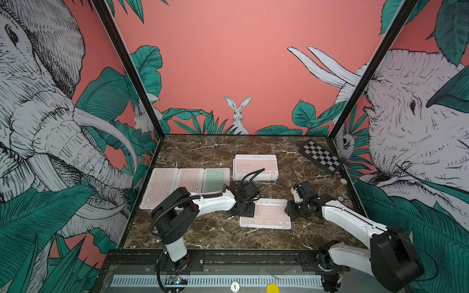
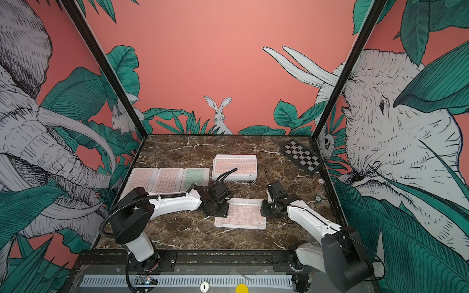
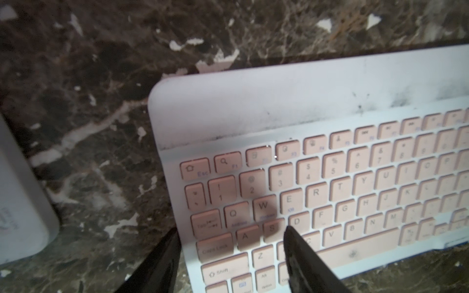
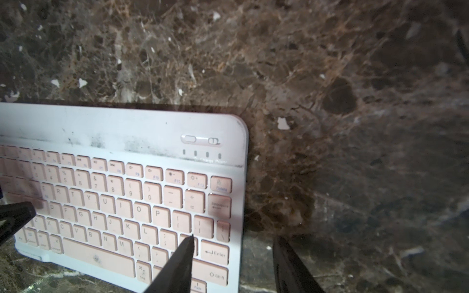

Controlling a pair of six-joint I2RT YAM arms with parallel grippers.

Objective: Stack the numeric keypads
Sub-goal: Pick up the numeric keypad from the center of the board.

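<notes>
**Front keypad** (image 1: 269, 215): pink keys, white frame, grimy top strip. It sits between the two sets of jaws, on or just above the marble bench (image 1: 203, 152); which cannot be told.

**Left jaws:** part open across the keypad's left short edge. One finger (image 3: 162, 263) is against the outer rim, the other (image 3: 302, 256) on the keys by S and D.

**Right jaws:** about half open, astride the right short edge and gripping nothing. One finger (image 4: 177, 263) is over the keys beside Enter, the other (image 4: 289, 266) is outside the rim, over bare bench.

**Stack of keypads** (image 1: 255, 166): pink on top, well beyond the left jaws.

**Row of three keypads:** pink (image 1: 158, 187), pink (image 1: 190, 180) and mint (image 1: 215, 177), edge to edge, outward of the left jaws.

**Checkered board** (image 1: 321, 156): far beyond the right jaws.
</notes>
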